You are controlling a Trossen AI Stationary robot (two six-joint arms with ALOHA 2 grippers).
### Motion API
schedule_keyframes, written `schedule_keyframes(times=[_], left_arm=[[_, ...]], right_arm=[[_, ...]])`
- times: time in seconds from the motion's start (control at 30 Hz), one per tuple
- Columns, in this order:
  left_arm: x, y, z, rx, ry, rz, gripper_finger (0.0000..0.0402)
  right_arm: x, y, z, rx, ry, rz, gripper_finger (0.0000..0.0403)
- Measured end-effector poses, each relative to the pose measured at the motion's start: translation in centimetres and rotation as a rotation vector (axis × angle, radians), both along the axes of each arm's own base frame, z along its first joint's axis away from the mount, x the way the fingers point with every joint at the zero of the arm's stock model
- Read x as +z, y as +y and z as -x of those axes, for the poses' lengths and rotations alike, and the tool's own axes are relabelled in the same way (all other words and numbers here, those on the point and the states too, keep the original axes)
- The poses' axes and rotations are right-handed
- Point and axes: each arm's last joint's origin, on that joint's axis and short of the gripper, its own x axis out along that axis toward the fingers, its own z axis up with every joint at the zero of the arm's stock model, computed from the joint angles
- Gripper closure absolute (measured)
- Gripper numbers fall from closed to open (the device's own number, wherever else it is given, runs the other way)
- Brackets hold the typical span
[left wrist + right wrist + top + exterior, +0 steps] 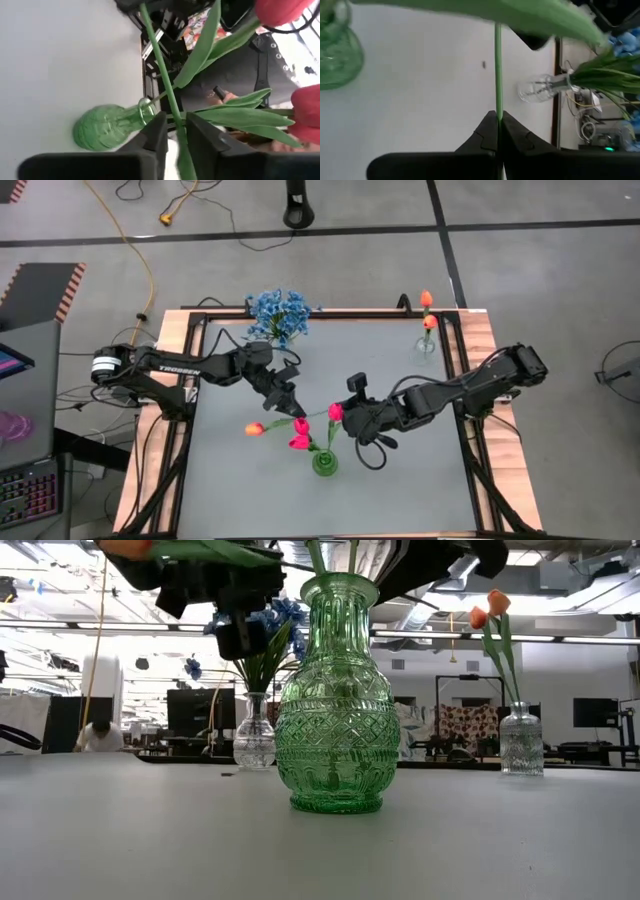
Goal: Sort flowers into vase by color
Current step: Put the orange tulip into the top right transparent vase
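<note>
Above table, stem in right end effector.

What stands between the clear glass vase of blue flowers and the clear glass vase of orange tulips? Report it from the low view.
In the low view, the green patterned glass vase stands between them, nearer the camera.

high: overhead, facing straight down on the whole table | low: table-top level, close in front of the green vase | wrists: looked past own fingers | all four shared the green vase
</note>
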Motion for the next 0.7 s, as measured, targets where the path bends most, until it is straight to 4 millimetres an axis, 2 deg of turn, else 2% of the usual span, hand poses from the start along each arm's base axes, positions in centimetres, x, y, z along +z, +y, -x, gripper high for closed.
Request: schedule_keyframes(times=[0.17, 0.3, 0.47, 0.7], left_arm=[[0.0, -0.1, 0.0, -0.026, -0.063, -0.078, 0.0299], [0.0, 0.2, 0.1, -0.042, -0.095, -0.111, 0.0275], [0.1, 0.6, 0.2, -0.061, -0.12, -0.128, 0.0269], [0.8, 0.8, 0.5, -0.046, -0.203, -0.203, 0.0271]], right_arm=[[0.0, 0.1, 0.0, 0.011, 0.004, -0.015, 0.0377], [0.4, 0.5, 0.6, 0.026, 0.002, -0.016, 0.0377], [1.7, 0.9, 2.1, 0.0, -0.029, -0.03, 0.0374], [3.0, 0.1, 4.2, -0.084, -0.037, -0.087, 0.0373]])
